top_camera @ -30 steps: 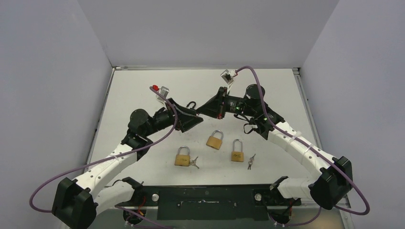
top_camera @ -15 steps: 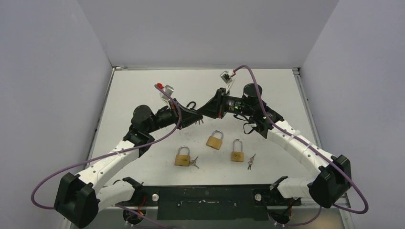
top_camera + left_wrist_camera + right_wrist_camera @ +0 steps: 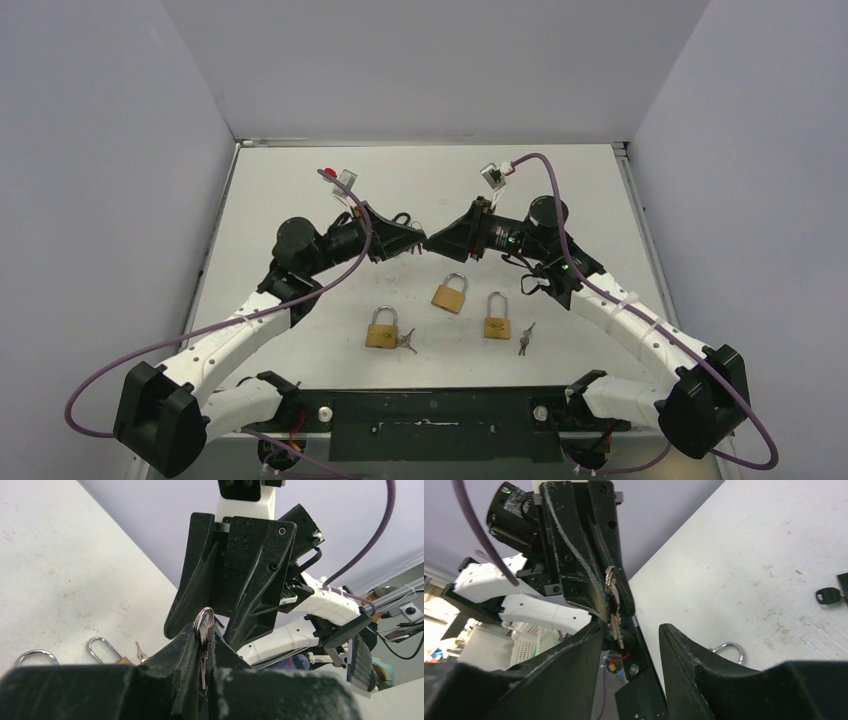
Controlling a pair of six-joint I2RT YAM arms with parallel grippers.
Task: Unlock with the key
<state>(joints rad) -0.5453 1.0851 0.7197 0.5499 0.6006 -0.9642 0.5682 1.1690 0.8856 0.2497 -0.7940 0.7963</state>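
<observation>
Key pinched in L gripper mid-table, R gripper open around it.
Key (image 3: 203, 629) sits betw. the L gripper's (image 3: 413, 241) closed fingers. Its long axis runs across the fingers, ring end poking out at one side, blade end at the other and in view. In top view the ring end faces approx. 12 o'clock, toward the back wall. The R gripper meets it tip to tip w/ fingers (image 3: 694, 655) spread, one each side of the key, gripping nothing. Both are mid-table (image 3: 300, 190), well apart from its edges and from the walls at 9, 12 and 3 o'clock. Near, at 6 o'clock, lie the left padlock (image 3: 382, 330), middle padlock (image 3: 449, 295) and right padlock (image 3: 497, 320). A loose key (image 3: 406, 341) lies just beside the left one, a second loose key (image 3: 524, 339) just beside the right.
</observation>
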